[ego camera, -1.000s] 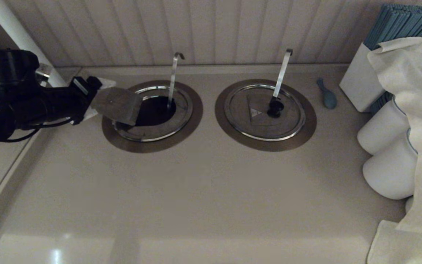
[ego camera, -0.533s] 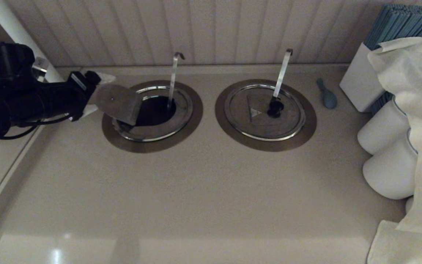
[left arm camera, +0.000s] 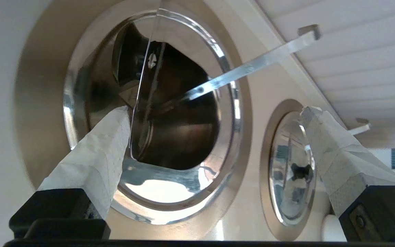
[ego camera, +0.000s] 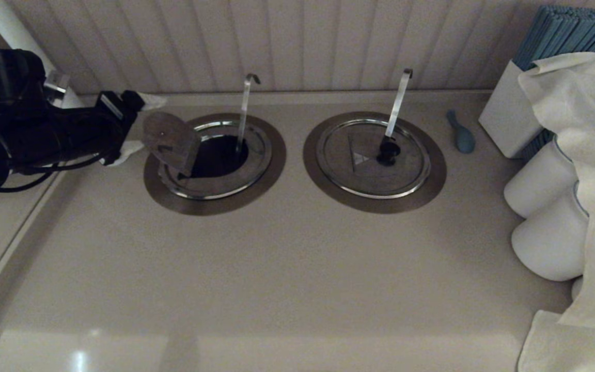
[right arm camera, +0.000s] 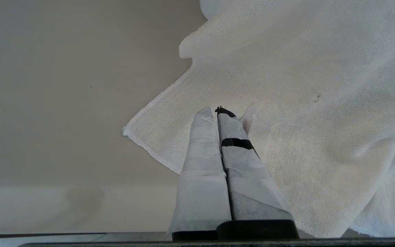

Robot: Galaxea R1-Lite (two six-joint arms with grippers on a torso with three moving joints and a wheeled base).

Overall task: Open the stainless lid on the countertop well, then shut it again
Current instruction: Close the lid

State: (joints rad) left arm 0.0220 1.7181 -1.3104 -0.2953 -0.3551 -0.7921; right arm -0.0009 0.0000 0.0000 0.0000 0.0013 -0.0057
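Note:
The stainless lid's hinged flap [ego camera: 171, 137] stands tilted up on the left countertop well, whose brown collar [ego camera: 215, 206] rings a dark opening. The thin curl-hooked ladle handle [ego camera: 245, 108] rises from that opening. My left gripper [ego camera: 137, 126] is open just left of the raised flap, fingers wide apart. In the left wrist view the flap [left arm camera: 125, 61] shows edge-on with its black knob, one finger [left arm camera: 105, 147] close against its knob side; collar [left arm camera: 36, 103], handle [left arm camera: 252, 65] and gripper [left arm camera: 214, 109] show too. My right gripper [right arm camera: 216, 109] is shut over a white cloth.
The twin lid [ego camera: 375, 160] lies closed on the right well with its flat slanted handle [ego camera: 398, 101]. A blue utensil [ego camera: 461, 134], a white box of blue sticks [ego camera: 509, 113], white rolls [ego camera: 540, 186] and a draped cloth [ego camera: 576, 129] crowd the right side.
The flap has swung up from a shallow tilt to a steep one. My left arm has risen and drawn back to the left.

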